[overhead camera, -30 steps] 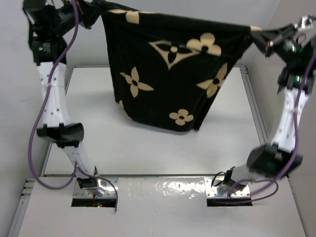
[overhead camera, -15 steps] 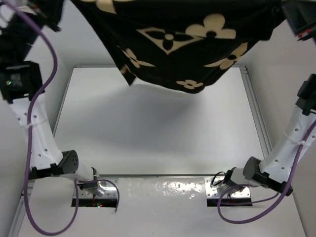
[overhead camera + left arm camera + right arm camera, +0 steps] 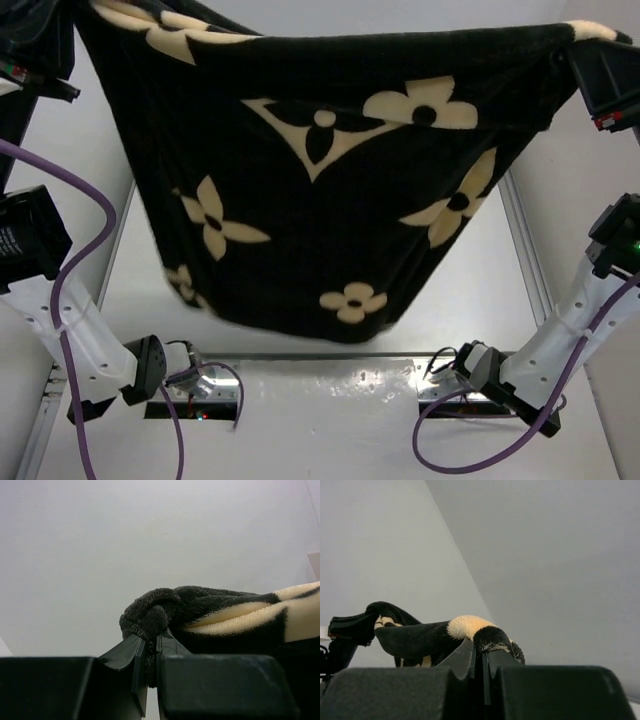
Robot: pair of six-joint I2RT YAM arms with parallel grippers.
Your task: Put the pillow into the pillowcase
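Top external view: the pillowcase [image 3: 320, 200] now hangs much higher above the tabletop [image 3: 480, 290] than one second before. It is stretched wide and hides most of the tabletop. I judge this to be a lift to shake the cover straight. The pillow is not seen, so I cannot tell if it is inside. The tabletop is white and smooth.

Left wrist view: the left end effector [image 3: 150, 655] is clenched on a black corner of the pillowcase, in front of a plain grey wall.

Right wrist view: the right end effector [image 3: 482, 660] pinches the other corner, where two pale walls meet.
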